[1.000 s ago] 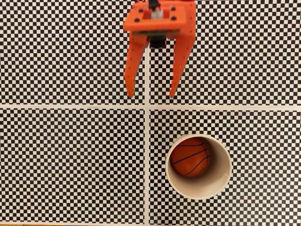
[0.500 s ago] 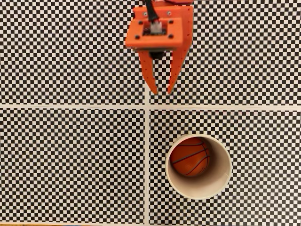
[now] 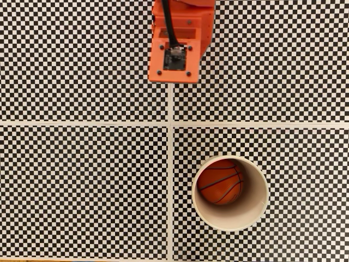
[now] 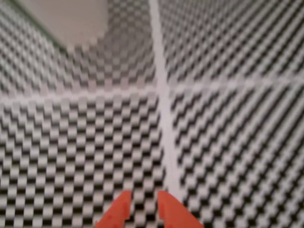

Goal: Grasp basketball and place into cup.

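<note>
The basketball (image 3: 219, 181), orange with black seams, lies inside the cream-white cup (image 3: 257, 210), against its upper-left wall in the fixed view. The cup stands upright on the lower right quadrant of the checkered mat. The arm's orange wrist housing (image 3: 175, 52) sits at the top centre, well away from the cup, and hides the fingers beneath it. In the wrist view my gripper (image 4: 144, 203) shows two orange fingertips (image 4: 121, 211) almost together at the bottom edge, holding nothing. A blurred pale shape (image 4: 71, 19) at the upper left looks like the cup's wall.
A black-and-white checkered mat (image 3: 82, 180) covers the table, split into quadrants by white lines (image 3: 170, 164). A black cable (image 3: 169, 24) runs along the wrist housing.
The fingers closed from wide open to nearly together while the gripper drew back toward the top edge and tilted, so the housing now covers them. Ball and cup stayed put.
</note>
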